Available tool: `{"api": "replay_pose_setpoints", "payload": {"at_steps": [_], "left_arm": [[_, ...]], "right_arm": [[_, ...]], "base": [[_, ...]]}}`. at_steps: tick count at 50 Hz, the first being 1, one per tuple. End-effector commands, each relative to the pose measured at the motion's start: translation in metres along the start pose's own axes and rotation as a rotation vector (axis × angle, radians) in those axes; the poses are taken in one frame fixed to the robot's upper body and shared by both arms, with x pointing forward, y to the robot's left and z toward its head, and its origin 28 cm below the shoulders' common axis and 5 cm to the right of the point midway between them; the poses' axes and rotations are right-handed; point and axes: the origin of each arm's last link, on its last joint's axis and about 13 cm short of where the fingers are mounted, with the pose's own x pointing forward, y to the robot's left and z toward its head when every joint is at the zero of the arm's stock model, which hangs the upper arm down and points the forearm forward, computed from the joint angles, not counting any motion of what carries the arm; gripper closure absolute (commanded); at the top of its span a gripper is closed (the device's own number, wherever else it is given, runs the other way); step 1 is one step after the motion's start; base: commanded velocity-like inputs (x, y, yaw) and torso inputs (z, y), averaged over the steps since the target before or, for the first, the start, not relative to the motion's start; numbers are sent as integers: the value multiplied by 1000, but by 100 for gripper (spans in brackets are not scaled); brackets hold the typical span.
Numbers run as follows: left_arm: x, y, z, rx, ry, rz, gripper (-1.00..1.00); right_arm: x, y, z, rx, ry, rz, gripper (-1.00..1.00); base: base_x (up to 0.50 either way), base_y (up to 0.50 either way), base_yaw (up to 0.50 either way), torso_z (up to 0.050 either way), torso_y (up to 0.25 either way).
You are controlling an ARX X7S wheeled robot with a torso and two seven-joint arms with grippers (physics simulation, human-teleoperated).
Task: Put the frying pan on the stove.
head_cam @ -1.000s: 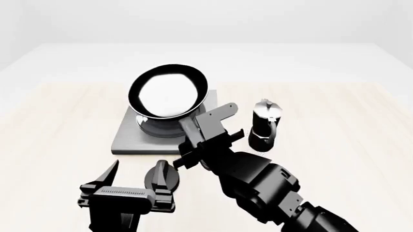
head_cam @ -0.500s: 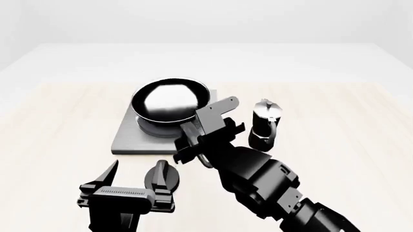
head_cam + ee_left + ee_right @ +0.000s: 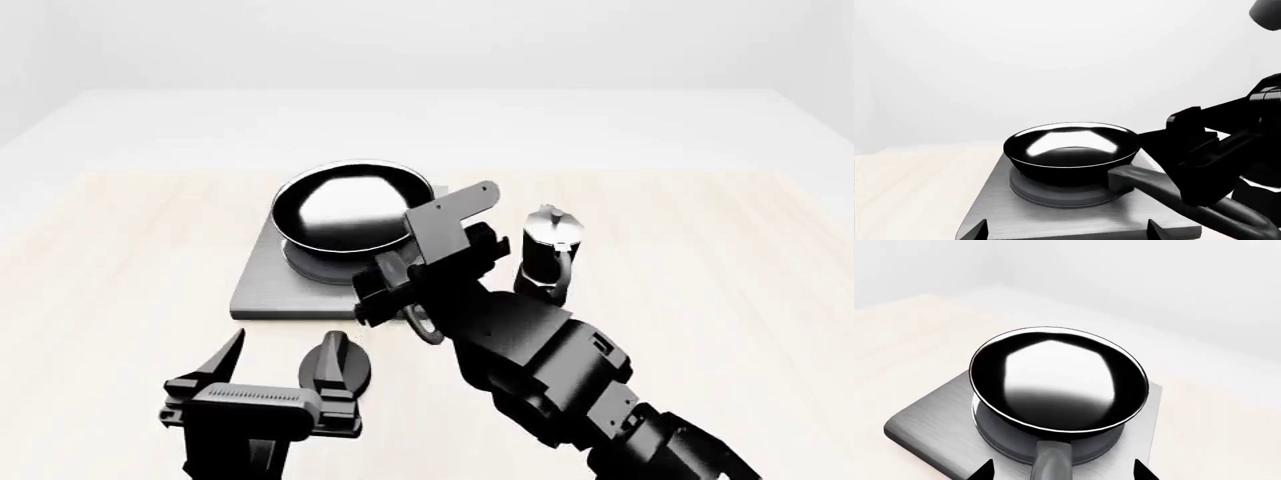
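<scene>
The frying pan [image 3: 350,207] sits level on the burner rings of the grey stove [image 3: 267,285], its long handle [image 3: 1051,465] pointing toward me. My right gripper [image 3: 414,262] is open; its fingertips [image 3: 984,470] stand wide on either side of the handle without touching it. The left wrist view shows the frying pan [image 3: 1071,145] on the stove [image 3: 1074,217], with the right gripper [image 3: 1207,155] over the handle. My left gripper [image 3: 267,385] is open and holds nothing, in front of the stove's near edge.
A small black moka pot [image 3: 550,250] stands upright to the right of the stove, close behind my right arm. A round black knob [image 3: 334,368] lies on the light wooden table [image 3: 120,260] beside my left gripper.
The pan came down from a raised, tilted pose to rest flat on the stove. My right gripper's jaws spread off the handle. The left arm has not moved.
</scene>
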Motion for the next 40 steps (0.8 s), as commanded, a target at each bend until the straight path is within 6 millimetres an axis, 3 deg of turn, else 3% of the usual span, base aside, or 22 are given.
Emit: {"api": "replay_pose_setpoints", "payload": {"at_steps": [1,12,40], "left_arm": [[0,0,4,3,-7,2,-100],[2,2,8,5,-17,5,-100],[-11,2,25,1,-69,0,-100]], "right_arm": [[-9,-2,12,10,-45,-2,-100],[-19,-7,14,32,-100,-32,-100],[-86,-14,-9,104,-259,-157,-100]], "base": [[0,0,0,0,0],[0,0,0,0,0],[0,0,0,0,0]]}}
